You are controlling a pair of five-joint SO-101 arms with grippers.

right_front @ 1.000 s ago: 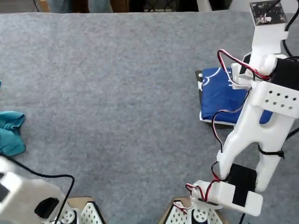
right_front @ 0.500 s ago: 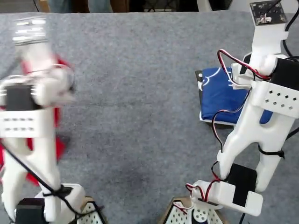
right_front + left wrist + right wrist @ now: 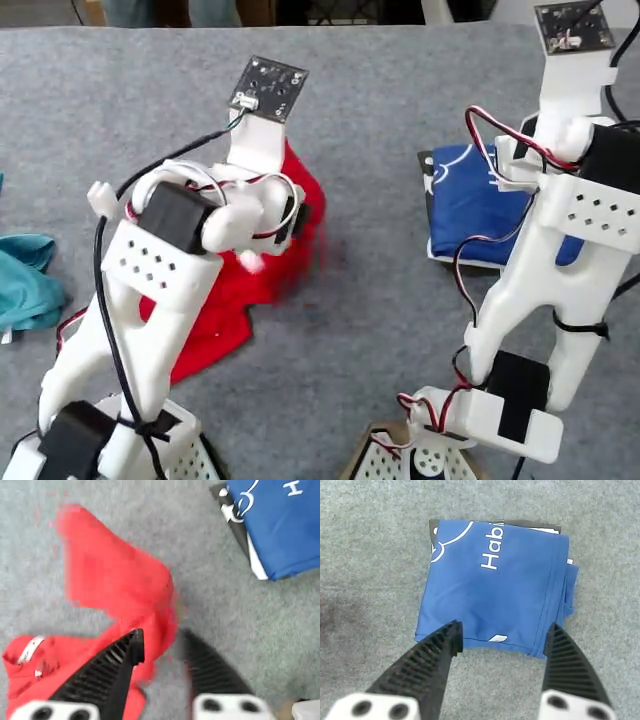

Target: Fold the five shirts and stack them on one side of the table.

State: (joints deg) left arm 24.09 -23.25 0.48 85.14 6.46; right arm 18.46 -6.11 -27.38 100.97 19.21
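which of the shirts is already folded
The blue shirt, a neat flat rectangle on the right side of the table. The red shirt lies crumpled, and the teal shirt is bunched at the left edge.

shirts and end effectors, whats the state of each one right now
red shirt: unfolded, crumpled on the table by the left arm
blue shirt: folded, lying on top of a dark shirt
dark shirt: folded, mostly covered by the blue one
teal shirt: unfolded, bunched at the table's edge
left end effector: open, red cloth against one finger
right end effector: open, above the blue shirt
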